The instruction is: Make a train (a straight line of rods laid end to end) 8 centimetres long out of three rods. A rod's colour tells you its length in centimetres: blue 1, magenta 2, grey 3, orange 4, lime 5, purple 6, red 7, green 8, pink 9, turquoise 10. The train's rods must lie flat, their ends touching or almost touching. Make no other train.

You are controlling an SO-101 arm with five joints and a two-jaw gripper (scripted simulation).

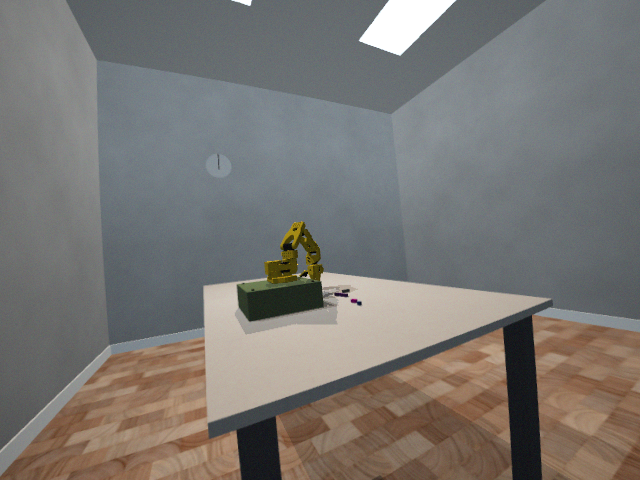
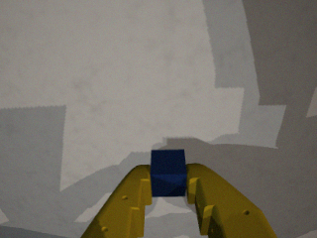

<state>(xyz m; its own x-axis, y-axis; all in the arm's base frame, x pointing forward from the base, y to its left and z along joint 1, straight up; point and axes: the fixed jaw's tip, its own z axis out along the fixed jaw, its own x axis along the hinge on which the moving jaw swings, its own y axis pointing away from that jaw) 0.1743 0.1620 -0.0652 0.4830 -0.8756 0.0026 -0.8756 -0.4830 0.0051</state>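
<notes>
In the wrist view my yellow gripper (image 2: 169,185) is shut on a small blue rod (image 2: 168,173), held between the fingertips above the pale table top. In the exterior view the yellow arm (image 1: 299,255) stands on its dark green base (image 1: 280,298) and bends down behind it; the fingers are hidden there. On the table to the right of the base lie a purple rod (image 1: 341,294), a magenta rod (image 1: 354,300) and a small blue rod (image 1: 359,303). Pale grey rods near the base are too faint to tell apart.
The table's right and front edges lie far from the arm. The green base blocks the view of the table just behind it.
</notes>
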